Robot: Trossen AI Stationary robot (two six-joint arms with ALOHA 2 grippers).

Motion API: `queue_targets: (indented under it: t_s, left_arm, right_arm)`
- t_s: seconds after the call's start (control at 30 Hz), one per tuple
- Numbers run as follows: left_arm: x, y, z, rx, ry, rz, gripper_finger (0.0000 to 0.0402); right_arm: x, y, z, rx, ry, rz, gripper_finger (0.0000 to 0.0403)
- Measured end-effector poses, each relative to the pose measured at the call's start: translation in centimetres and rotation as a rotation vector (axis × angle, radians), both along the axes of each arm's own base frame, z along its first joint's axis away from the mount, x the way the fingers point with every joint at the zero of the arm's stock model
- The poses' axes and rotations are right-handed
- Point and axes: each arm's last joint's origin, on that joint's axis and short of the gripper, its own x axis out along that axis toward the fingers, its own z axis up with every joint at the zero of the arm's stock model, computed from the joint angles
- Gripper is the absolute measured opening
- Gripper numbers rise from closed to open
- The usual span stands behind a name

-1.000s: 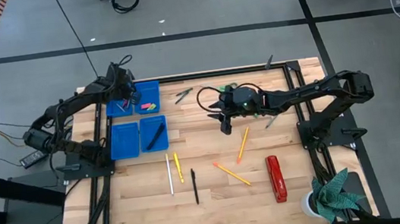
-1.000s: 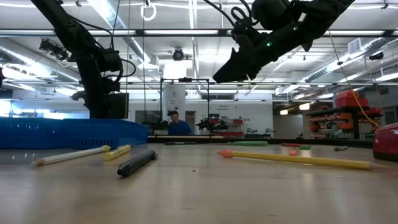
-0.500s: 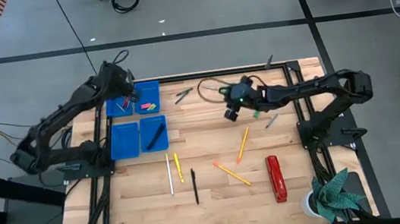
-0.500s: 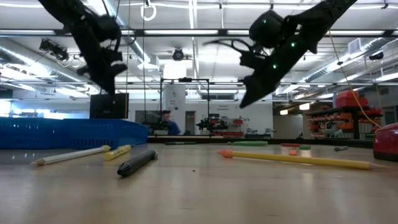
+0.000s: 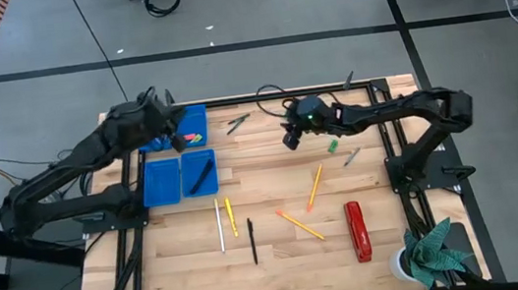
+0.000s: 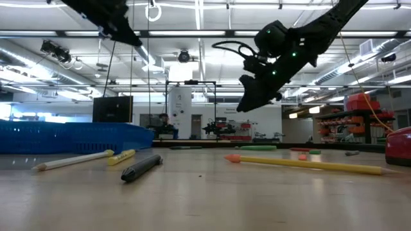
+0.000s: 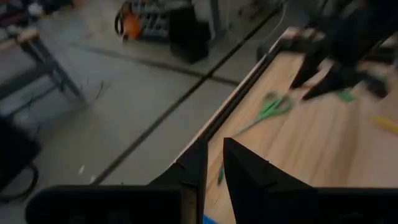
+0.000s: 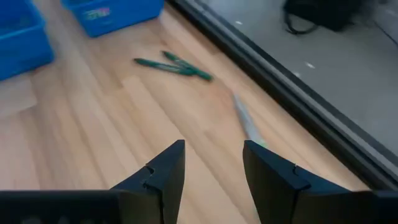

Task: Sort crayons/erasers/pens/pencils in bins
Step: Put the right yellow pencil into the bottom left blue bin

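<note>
The big wooden table [image 5: 272, 252] is holding everything. Four blue bins [image 5: 161, 180] are sitting in a block near the table's left side, two behind and two in front. The left gripper [image 5: 177, 135] is hanging high over the back bins, and its fingers [image 7: 239, 177] are almost touching, with only a thin gap and nothing between them. The right gripper [image 5: 290, 139] is floating above the middle of the back part of the table, with its fingers [image 8: 163, 171] partly open and holding nothing. Green scissors [image 8: 174, 65] are lying just behind it, toward the table's back edge. The pencils [image 5: 315, 187] are lying well in front of the right gripper: orange ones, a yellow one and a white one. A dark pen [image 5: 251, 241] is lying beside them, and another pen [image 5: 202, 176] is lying in the front right bin. Small colourful bits [image 5: 193, 134] are resting in the back right bin, too tiny to tell apart. A green crayon [image 5: 332, 144] is lying just beside the right arm. A red stapler [image 5: 357, 231] is lying near the front right. The left arm is covering part of the back left bin.
</note>
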Motion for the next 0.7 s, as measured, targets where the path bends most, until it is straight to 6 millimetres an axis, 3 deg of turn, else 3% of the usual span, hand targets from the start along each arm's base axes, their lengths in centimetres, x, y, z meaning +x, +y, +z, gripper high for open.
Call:
queue_targets:
  t_s: [0.23, 0.47, 0.7]
  left_arm:
    - [-1.8, -2.9, 1.8, 0.039, -0.128, -0.111, 0.0053]
    - [-2.2, -4.1, 2.3, 0.083, -0.148, -0.192, 0.0051]
    - [-2.8, -4.8, 2.4, 0.086, -0.158, -0.23, 0.0046]
  right_arm:
    - [4.7, -1.6, -1.6, -0.004, 0.128, 0.184, 0.0167]
    - [10.7, -3.9, -0.9, -0.098, 0.267, 0.375, 0.0167]
    - [13.2, -7.2, -0.9, -0.183, 0.385, 0.502, 0.0167]
